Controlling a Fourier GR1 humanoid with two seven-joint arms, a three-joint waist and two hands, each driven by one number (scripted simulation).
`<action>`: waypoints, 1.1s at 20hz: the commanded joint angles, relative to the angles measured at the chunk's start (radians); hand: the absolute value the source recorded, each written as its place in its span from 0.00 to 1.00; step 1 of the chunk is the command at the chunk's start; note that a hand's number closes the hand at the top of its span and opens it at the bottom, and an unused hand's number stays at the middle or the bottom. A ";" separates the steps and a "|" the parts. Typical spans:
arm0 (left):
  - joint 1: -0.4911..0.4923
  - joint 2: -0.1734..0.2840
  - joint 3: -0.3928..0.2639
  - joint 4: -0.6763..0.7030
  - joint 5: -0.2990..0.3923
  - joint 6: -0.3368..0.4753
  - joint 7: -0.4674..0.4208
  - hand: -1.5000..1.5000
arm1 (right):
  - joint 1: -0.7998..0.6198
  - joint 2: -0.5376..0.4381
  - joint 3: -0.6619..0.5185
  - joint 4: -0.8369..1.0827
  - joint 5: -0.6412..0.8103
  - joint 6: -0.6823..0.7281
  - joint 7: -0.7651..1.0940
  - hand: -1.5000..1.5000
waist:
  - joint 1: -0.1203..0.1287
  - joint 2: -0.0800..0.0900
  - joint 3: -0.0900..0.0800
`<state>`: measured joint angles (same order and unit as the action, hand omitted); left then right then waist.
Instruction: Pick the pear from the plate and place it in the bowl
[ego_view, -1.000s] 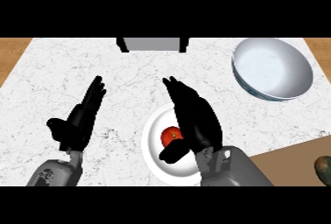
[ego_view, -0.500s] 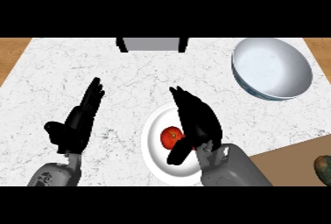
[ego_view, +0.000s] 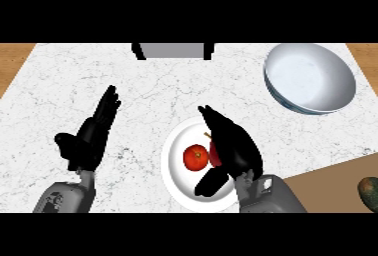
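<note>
A red pear (ego_view: 195, 157) with a short stem lies on the white plate (ego_view: 176, 176) at the counter's lower middle. My right hand (ego_view: 235, 146) hovers over the plate's right half, its fingers (ego_view: 214, 119) pointing up and left. It covers the pear's right side, and the thumb (ego_view: 210, 182) reaches out just below the fruit. The hand is open and nothing is held. The large white-blue bowl (ego_view: 310, 77) sits at the upper right, apart from the hand. At the left my left hand (ego_view: 88, 137) rests open, fingers up.
A grey block (ego_view: 173, 50) stands at the counter's far edge. The marble top (ego_view: 133, 80) ends at a brown wooden surface (ego_view: 332, 187) at the lower right, where a dark green object (ego_view: 369, 192) shows at the picture's edge.
My right hand has drawn back and lowered over the plate, closing in on the pear's right side, with its thumb now under the fruit. The left hand has not moved.
</note>
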<state>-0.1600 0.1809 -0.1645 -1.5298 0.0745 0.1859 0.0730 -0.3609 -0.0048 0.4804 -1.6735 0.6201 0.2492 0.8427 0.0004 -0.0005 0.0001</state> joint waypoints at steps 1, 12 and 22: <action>-0.023 -0.047 0.001 0.043 -0.042 0.016 -0.002 0.50 | 0.025 0.001 -0.058 -0.020 -0.023 0.022 -0.067 0.00 | -0.001 0.000 0.000; 0.013 -0.049 0.062 0.013 -0.051 -0.065 -0.005 0.50 | 0.103 0.005 0.003 0.003 -0.059 -0.080 -0.072 0.00 | 0.001 0.000 0.000; -0.022 -0.103 0.063 0.021 -0.101 -0.058 0.011 0.50 | 0.103 0.005 -0.041 0.164 -0.058 -0.157 -0.228 0.00 | 0.000 0.000 0.000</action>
<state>-0.1573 0.1157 -0.0958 -1.5339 0.0032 0.1137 0.0838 -0.2721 -0.0029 0.4339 -1.5405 0.5536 0.1194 0.6571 0.0019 0.0000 0.0001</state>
